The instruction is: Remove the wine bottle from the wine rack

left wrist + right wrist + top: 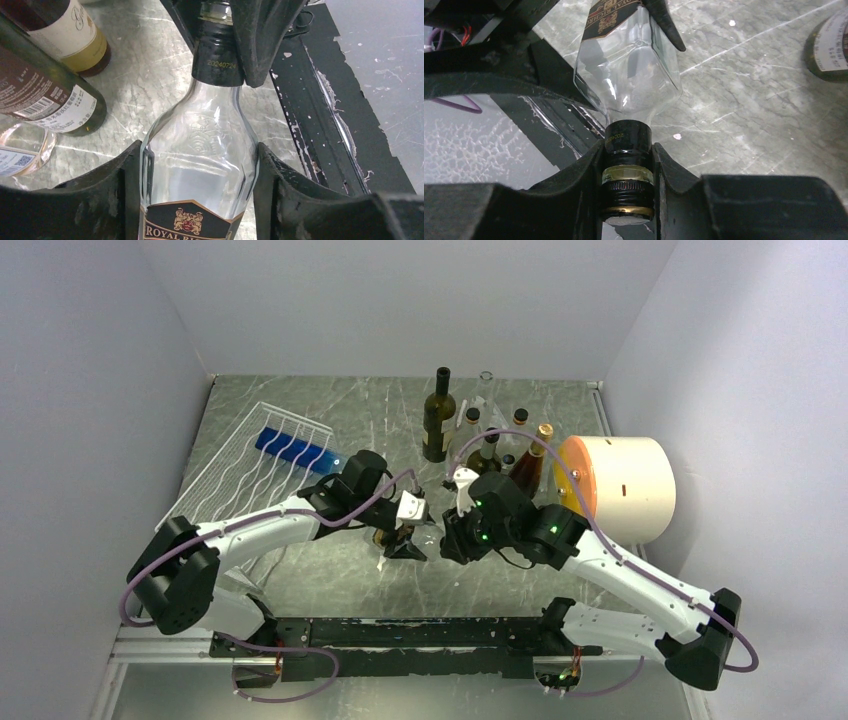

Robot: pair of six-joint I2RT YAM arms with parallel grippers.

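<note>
The wine bottle (pixel 200 135) is clear glass with a black and gold label and a black capped neck. It hangs level between my two grippers, over the table's near middle and off the white wire wine rack (pixel 235 475) at the left. In the left wrist view my left gripper (pixel 197 160) is shut on the bottle's shoulder, a finger pressing each side. My right gripper (pixel 628 155) is shut on the wine bottle's (pixel 629 75) neck and cap. In the top view the left gripper (pixel 405 532) and right gripper (pixel 450 530) nearly meet.
A blue bottle lies on the rack. Several upright bottles (pixel 438 415) stand at the back middle, some near my left wrist (pixel 55 95). A cream cylinder with an orange face (pixel 620 485) lies at the right. The black base rail (pixel 400 632) runs along the near edge.
</note>
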